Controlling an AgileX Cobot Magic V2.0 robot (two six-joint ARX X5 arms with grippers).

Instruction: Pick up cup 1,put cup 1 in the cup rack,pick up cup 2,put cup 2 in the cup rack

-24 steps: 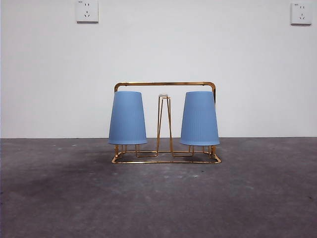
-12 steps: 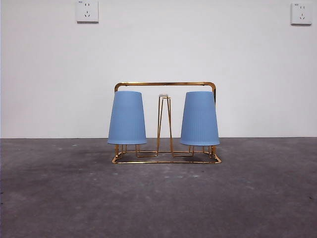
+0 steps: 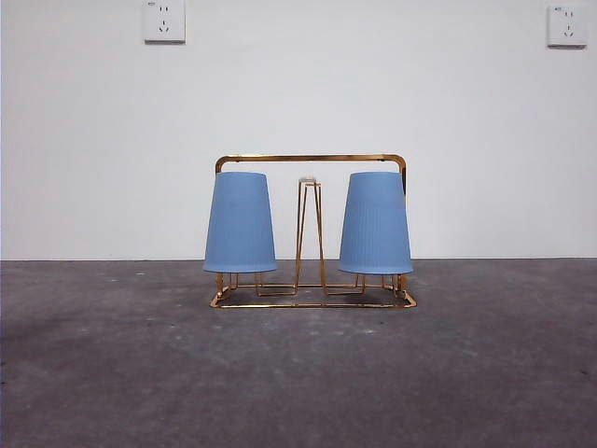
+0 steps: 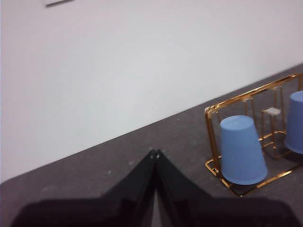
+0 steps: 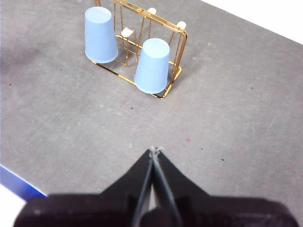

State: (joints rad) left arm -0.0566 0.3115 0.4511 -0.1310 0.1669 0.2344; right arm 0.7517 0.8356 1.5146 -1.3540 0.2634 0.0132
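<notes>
Two blue ribbed cups hang upside down on the gold wire cup rack (image 3: 312, 159), one on its left end (image 3: 240, 222) and one on its right end (image 3: 376, 222). A bare hairpin peg (image 3: 310, 233) stands between them. No arm shows in the front view. My left gripper (image 4: 155, 153) is shut and empty, off to the rack's left side, with the nearer cup (image 4: 241, 150) and the rack (image 4: 211, 127) ahead of it. High above the table in front of the rack (image 5: 180, 49), my right gripper (image 5: 155, 150) is shut and empty, well apart from both cups (image 5: 100, 35) (image 5: 153, 66).
A white wall runs behind the dark grey table (image 3: 298, 373), with sockets at the upper left (image 3: 164, 21) and upper right (image 3: 567, 25). The table's near edge with a blue strip (image 5: 19, 182) shows in the right wrist view.
</notes>
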